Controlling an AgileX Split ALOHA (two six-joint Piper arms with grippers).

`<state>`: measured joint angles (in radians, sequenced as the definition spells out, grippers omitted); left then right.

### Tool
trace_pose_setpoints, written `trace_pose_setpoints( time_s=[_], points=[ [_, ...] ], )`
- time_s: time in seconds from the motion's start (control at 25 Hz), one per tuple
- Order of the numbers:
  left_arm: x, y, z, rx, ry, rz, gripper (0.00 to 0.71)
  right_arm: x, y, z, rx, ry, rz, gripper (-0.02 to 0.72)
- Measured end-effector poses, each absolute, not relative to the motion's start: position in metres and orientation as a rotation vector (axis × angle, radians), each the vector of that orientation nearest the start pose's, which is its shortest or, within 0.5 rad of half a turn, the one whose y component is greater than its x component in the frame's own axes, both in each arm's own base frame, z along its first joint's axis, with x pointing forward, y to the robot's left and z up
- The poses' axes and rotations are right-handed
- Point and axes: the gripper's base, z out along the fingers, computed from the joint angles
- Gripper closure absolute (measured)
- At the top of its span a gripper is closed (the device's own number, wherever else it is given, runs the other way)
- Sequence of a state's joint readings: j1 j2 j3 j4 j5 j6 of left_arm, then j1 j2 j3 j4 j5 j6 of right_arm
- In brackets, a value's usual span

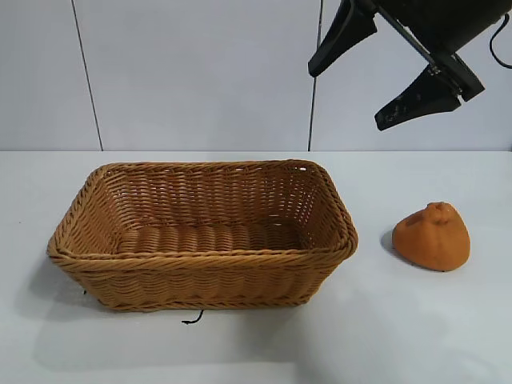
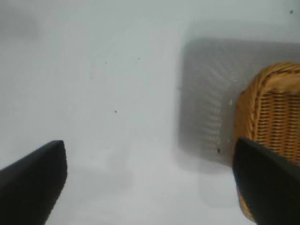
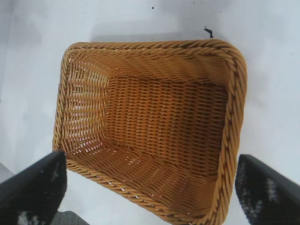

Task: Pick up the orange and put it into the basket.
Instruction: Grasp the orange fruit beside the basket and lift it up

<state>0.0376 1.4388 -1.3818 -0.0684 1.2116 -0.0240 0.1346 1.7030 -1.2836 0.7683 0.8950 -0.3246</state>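
Matte black right claw [image 1: 364,76] with two tapered, wedge-shaped fingers [image 1: 340,38] on a black arm.

White desk [image 1: 240,344], a short black thread scrap [image 1: 193,318] lying on it; pale panelled wall [image 1: 192,72] behind with dark vertical seams.

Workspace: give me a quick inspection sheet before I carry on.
Surface: white table, a few dark specks.
Job's things: orange on the table beside the basket, apart from it; basket holds nothing.
Clutter: small dark thread at the basket's front.
Grippers: right gripper open, high above the basket, holding nothing; left gripper open over bare table by a basket corner.
Cables: black cable at the right arm.
Surroundings: pale panelled wall.
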Motion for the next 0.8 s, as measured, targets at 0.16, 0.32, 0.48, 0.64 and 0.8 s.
trace_pose_setpoints(
  time_s=[0.16,0.32,0.48,0.64,0.8],
  points=[
    [0.229,0.003,0.356,-0.065,2.721,-0.083,0.018,0.347,0.097,0.270,-0.089,2.617,0.876,0.008],
    [0.177,0.002,0.343,-0.048,2.713,-0.056,0.018,0.347,0.097,0.270,-0.089,2.617,0.876,0.008],
    [0.129,0.001,0.320,-0.043,2.699,-0.044,0.019,0.347,0.097,0.270,-0.090,2.618,0.874,0.008],
    [0.092,0.000,0.296,-0.041,2.584,-0.038,0.019,0.347,0.097,0.270,-0.091,2.618,0.873,0.008],
    [0.065,-0.001,0.277,-0.038,2.471,-0.034,0.019,0.347,0.097,0.270,-0.093,2.619,0.870,0.008]
  ],
)
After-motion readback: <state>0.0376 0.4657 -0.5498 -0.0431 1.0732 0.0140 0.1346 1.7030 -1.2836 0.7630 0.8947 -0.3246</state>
